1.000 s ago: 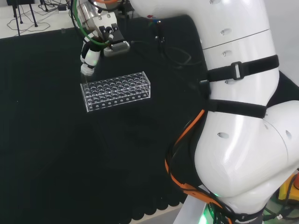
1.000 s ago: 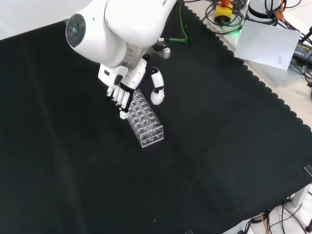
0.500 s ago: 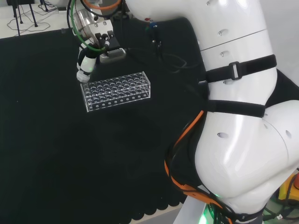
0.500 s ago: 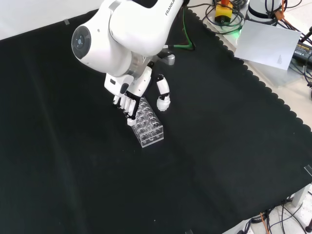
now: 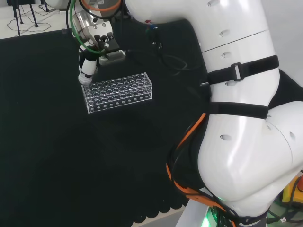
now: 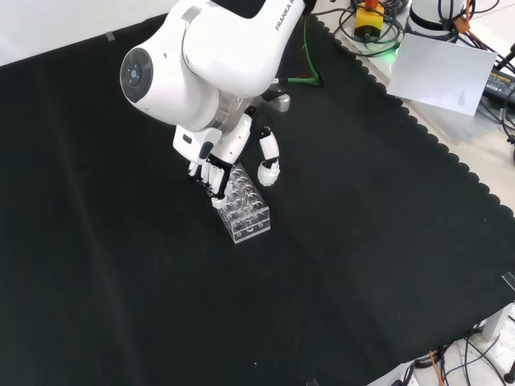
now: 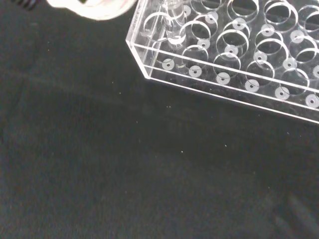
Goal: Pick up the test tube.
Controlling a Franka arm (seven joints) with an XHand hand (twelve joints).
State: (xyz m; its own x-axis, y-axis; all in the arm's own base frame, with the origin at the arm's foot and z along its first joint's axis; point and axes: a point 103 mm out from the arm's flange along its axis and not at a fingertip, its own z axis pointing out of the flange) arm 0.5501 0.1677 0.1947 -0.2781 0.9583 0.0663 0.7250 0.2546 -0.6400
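A clear plastic test tube rack (image 5: 118, 92) with many round holes stands on the black cloth. In the wrist view a clear test tube (image 7: 174, 24) seems to stand upright in a hole near the rack's (image 7: 239, 47) corner; it is hard to make out. My hand (image 5: 87, 71) hangs over the rack's left end in the head view, fingers pointing down. In the front view the fingers (image 6: 211, 170) reach the rack's (image 6: 244, 211) left long side and the thumb (image 6: 268, 165) is spread apart to the right. Nothing is held. A blurred white part of the hand (image 7: 97, 7) shows beside the rack's corner.
The arm's big white links (image 5: 236, 118) stand at the right of the head view, and a link with a round grey cap (image 6: 137, 71) is above the hand in the front view. Cables (image 5: 168, 52) lie behind the rack. A paper sheet (image 6: 447, 72) lies beyond the cloth's scalloped edge.
The hand has shifted a little towards the rack's end, so its fingers now stand over the end holes. The rack has not moved.
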